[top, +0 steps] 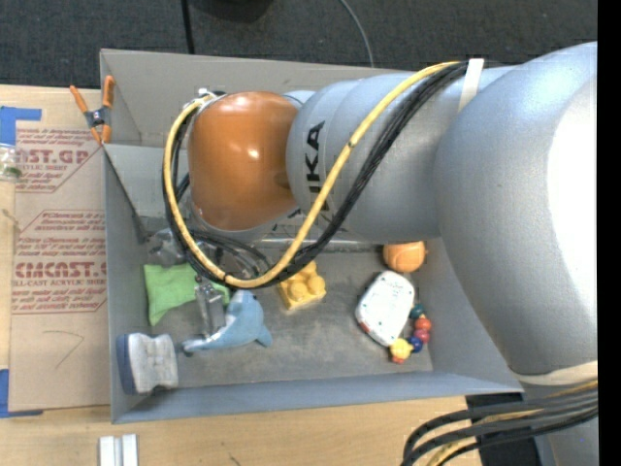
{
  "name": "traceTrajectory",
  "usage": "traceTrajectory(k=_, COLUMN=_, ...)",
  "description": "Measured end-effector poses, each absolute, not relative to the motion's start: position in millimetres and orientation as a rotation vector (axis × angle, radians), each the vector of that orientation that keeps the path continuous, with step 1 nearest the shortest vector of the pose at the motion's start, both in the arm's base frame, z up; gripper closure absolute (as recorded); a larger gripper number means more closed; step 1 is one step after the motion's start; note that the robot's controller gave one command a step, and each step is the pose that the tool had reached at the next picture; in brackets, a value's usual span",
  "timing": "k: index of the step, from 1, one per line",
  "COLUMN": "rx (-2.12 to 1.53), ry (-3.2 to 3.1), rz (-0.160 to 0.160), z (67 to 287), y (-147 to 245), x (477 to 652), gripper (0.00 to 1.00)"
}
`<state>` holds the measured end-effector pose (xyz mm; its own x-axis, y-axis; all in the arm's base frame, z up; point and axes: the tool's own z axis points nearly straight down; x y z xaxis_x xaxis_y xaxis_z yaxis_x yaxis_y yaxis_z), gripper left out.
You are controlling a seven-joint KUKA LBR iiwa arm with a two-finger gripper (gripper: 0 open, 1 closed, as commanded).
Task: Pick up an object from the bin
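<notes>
Hand (pixel 209 304) hangs low in the bin (pixel 291 382), under the arm's orange cover, and whether it is wide or narrow I cannot tell. It stands between a green cloth (pixel 167 291), just beside it on the view's left, and a blue soft toy (pixel 248 324), just beside it on the view's right and a little nearer the front wall. Nothing shows clearly held, so I judge the pick as not yet made: closing on one thing and lifting it out are left. Which of the two it is meant for I cannot tell.

By count:
- one yellow block (pixel 303 287) beyond the toy
- one orange ball (pixel 405 255) well apart
- one white oval gadget (pixel 386 309) with coloured beads
- one grey pad (pixel 150 360) in the corner near the cloth
</notes>
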<state>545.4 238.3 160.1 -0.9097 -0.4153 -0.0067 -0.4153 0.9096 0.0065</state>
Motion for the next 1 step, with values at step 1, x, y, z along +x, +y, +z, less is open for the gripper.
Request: traceTrajectory(k=1, rx=-0.783, ry=3.028, rz=0.016, z=70.0, y=236.8, x=577.1, gripper=1.0)
